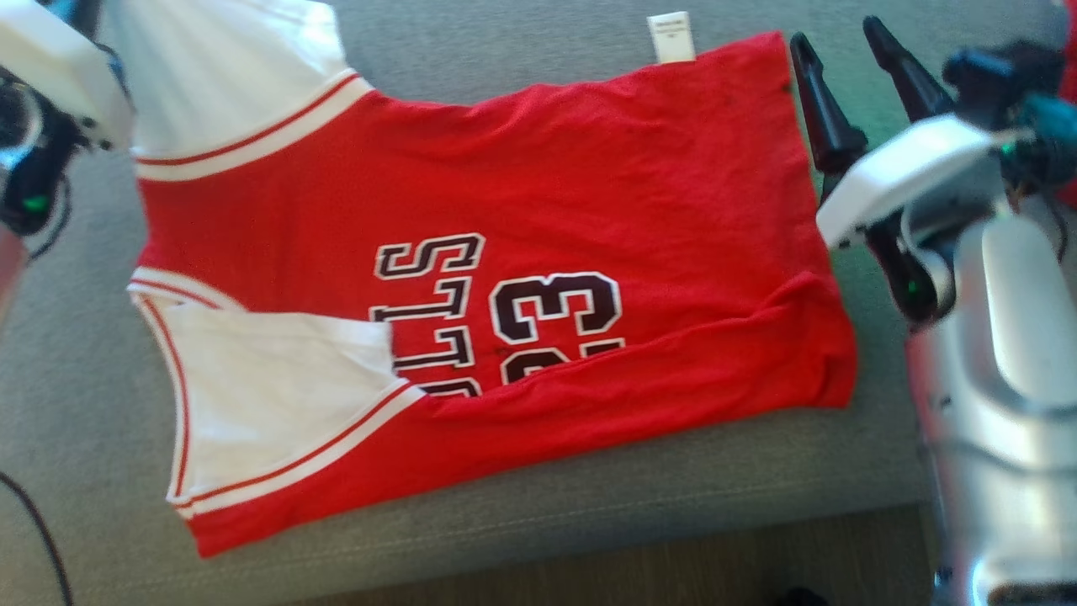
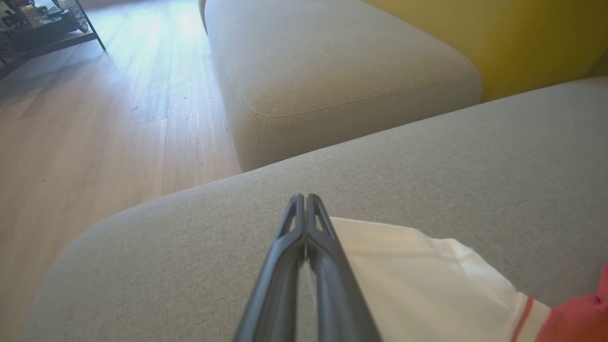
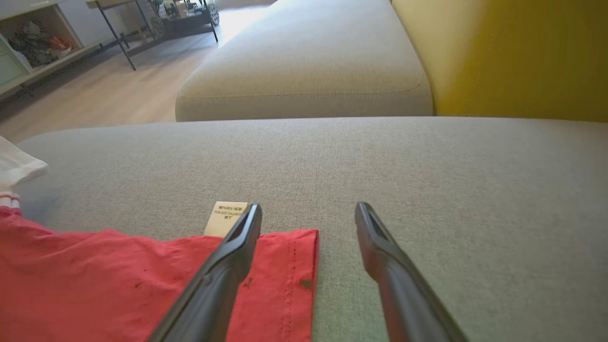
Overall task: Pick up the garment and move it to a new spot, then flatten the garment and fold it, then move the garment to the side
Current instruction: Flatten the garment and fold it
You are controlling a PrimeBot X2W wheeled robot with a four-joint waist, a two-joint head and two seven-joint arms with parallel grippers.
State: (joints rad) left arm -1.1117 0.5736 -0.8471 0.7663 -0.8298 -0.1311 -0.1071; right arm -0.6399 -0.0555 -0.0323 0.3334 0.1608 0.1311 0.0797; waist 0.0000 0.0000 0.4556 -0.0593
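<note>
The garment (image 1: 547, 210) is a red jersey with white sleeves and black lettering, spread nearly flat on the grey sofa cushion (image 1: 589, 522), its near edge folded over. My right gripper (image 1: 837, 46) is open just off the jersey's far right corner. In the right wrist view the right gripper (image 3: 308, 209) has one finger above the red hem (image 3: 285, 266) beside a white label (image 3: 223, 218), the other above bare cushion. My left gripper (image 2: 304, 199) is shut with nothing seen between its fingers, alongside the white sleeve (image 2: 403, 275). The left wrist body (image 1: 50, 84) is at the head view's upper left.
A second grey cushion (image 2: 332, 61) and a yellow backrest (image 2: 522, 38) lie beyond the jersey. Wooden floor (image 2: 95, 118) runs along the cushion's front edge. A metal-legged shelf (image 3: 166, 19) stands far off. Bare cushion (image 3: 451, 166) stretches past the jersey's right corner.
</note>
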